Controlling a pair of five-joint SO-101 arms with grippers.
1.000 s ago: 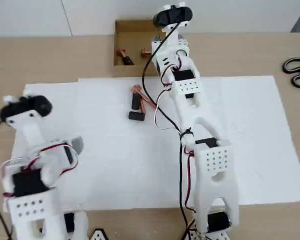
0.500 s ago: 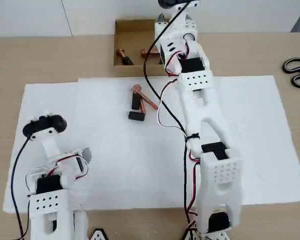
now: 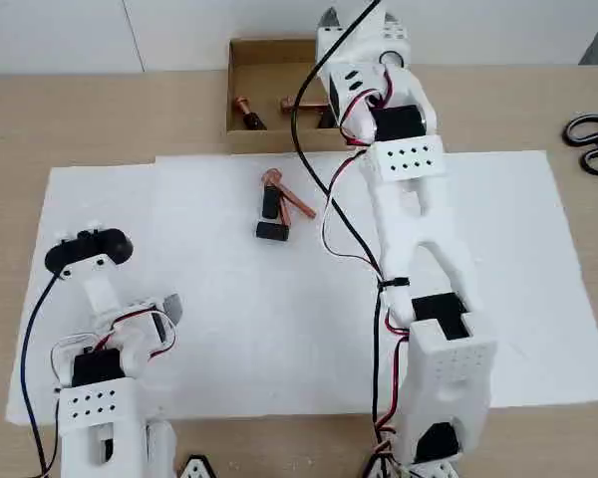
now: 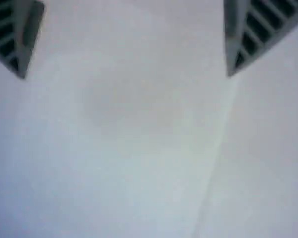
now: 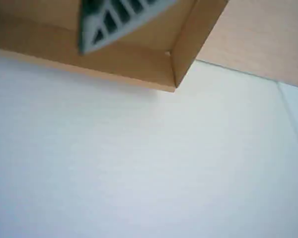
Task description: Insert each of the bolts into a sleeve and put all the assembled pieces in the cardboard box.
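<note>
The cardboard box (image 3: 241, 60) stands at the far edge of the white sheet (image 3: 219, 299); its corner (image 5: 175, 67) appears in the right wrist view. In it lie two copper bolts in black sleeves (image 3: 247, 113) (image 3: 293, 103). On the sheet lie two loose copper bolts (image 3: 298, 205) and two black sleeves (image 3: 271, 231). My right gripper (image 3: 329, 24) is raised over the box's far right corner. My left gripper (image 4: 129, 44) is open over bare sheet at the near left, nothing between its fingers.
Black-handled scissors (image 3: 590, 142) lie on the wooden table at the far right. The right arm (image 3: 409, 209) stretches across the sheet's right half, with its black cable (image 3: 324, 199) hanging close beside the loose parts.
The right gripper has lifted away from the box's right part toward its far corner, leaving a sleeved bolt inside. The left arm swung right and settled low, then kept still.
</note>
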